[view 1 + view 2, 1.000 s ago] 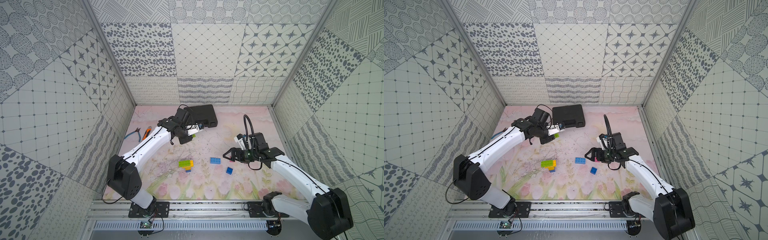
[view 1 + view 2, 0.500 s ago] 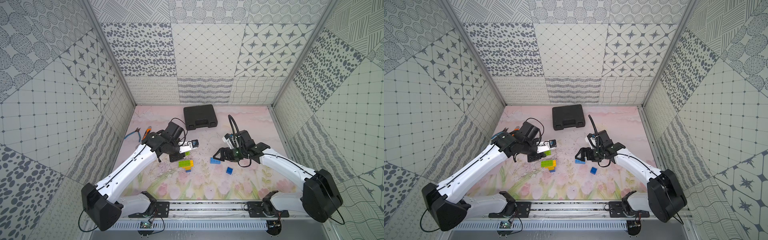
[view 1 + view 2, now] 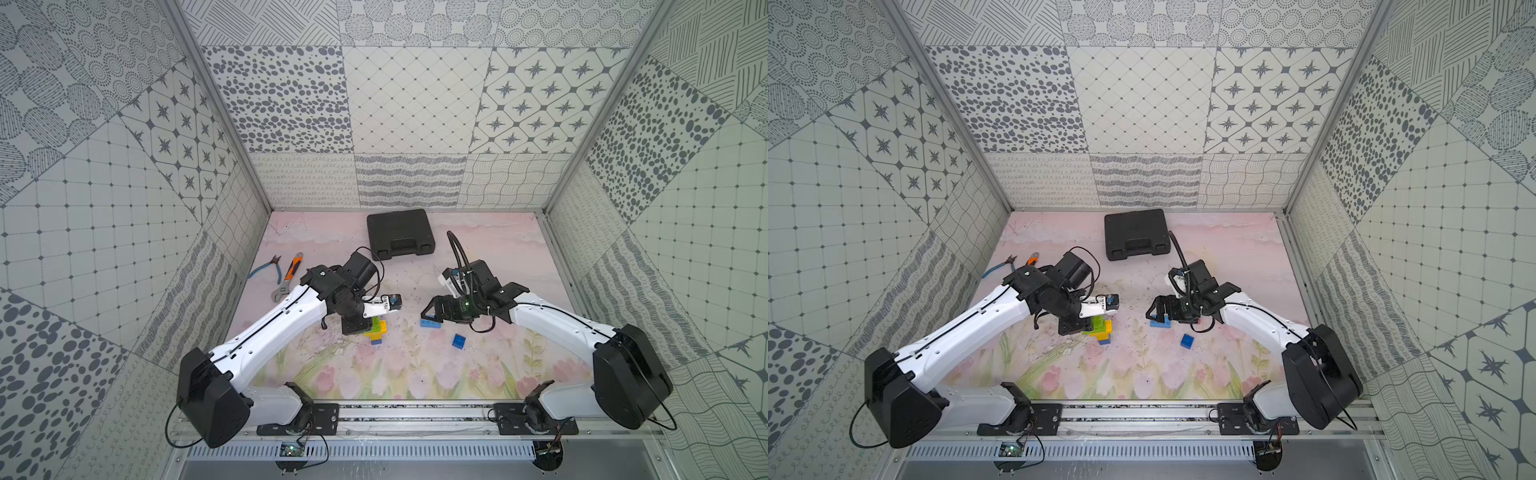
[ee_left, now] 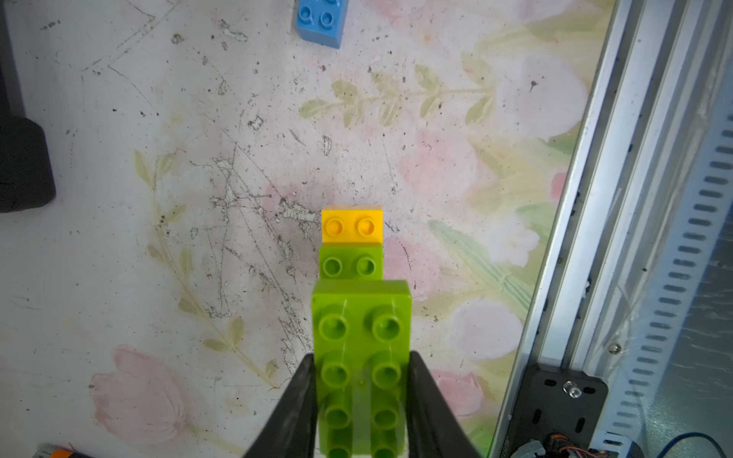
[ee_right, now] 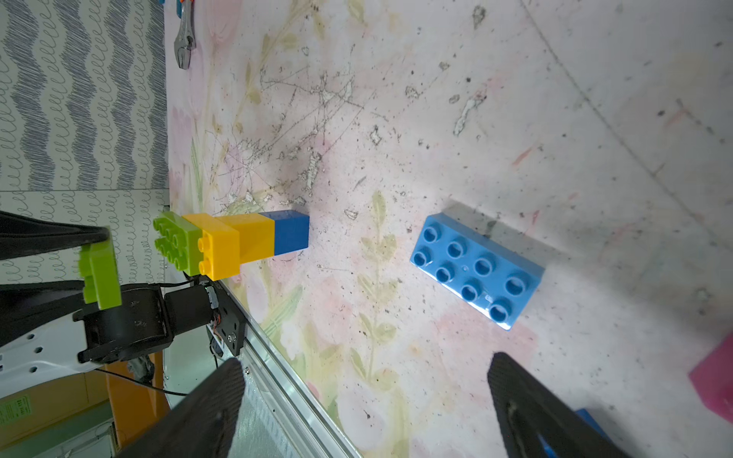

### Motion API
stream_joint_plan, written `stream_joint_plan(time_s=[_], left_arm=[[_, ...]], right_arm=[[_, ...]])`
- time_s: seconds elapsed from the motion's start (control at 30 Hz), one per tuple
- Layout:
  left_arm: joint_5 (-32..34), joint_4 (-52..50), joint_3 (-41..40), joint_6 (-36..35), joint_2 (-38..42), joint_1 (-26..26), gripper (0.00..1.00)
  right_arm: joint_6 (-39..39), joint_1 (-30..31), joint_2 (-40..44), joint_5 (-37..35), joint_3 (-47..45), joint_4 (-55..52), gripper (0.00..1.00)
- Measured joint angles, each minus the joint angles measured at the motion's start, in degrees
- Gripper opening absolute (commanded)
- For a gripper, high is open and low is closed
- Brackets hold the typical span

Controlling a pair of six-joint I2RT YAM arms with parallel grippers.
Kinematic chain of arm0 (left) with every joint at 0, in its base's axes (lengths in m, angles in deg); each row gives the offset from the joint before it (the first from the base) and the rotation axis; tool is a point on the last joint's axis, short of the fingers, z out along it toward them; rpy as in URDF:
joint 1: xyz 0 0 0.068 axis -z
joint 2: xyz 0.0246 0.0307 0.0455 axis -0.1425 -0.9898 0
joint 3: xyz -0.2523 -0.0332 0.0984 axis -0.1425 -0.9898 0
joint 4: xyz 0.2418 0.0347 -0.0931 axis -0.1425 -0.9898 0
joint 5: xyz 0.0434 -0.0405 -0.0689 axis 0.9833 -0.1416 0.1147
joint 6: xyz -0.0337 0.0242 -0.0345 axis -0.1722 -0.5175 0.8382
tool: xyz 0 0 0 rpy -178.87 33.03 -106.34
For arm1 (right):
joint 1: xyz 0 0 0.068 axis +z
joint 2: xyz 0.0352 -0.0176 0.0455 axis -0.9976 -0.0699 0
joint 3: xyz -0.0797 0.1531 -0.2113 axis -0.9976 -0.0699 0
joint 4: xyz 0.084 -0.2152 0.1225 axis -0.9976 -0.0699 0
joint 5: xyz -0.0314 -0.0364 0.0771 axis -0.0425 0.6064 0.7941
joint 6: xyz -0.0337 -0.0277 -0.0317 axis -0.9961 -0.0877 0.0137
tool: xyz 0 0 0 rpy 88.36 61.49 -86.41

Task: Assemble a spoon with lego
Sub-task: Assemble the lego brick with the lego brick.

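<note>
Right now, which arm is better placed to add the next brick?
Left, likely. The left gripper holds a green brick close to the stack; the right gripper is open and empty, near a light blue brick.

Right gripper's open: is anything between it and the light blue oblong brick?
Nothing visible. In the right wrist view the light blue oblong brick lies uncovered ahead of the open right gripper; the pink brick sits off to one side.
</note>
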Motion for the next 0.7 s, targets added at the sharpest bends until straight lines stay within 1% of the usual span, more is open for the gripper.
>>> stream_joint_plan(time_s=[0.33,0.7], left_arm=[[0.0,-0.7,-0.1,0.1,-3.1,0.3,0.27],[0.6,-0.9,-0.1,0.0,-4.4,0.3,0.27]], right_arm=[[0.0,0.0,0.0,0.1,-0.2,1.1,0.98],[0.0,0.0,0.0,0.3,-0.9,1.9,0.98]])
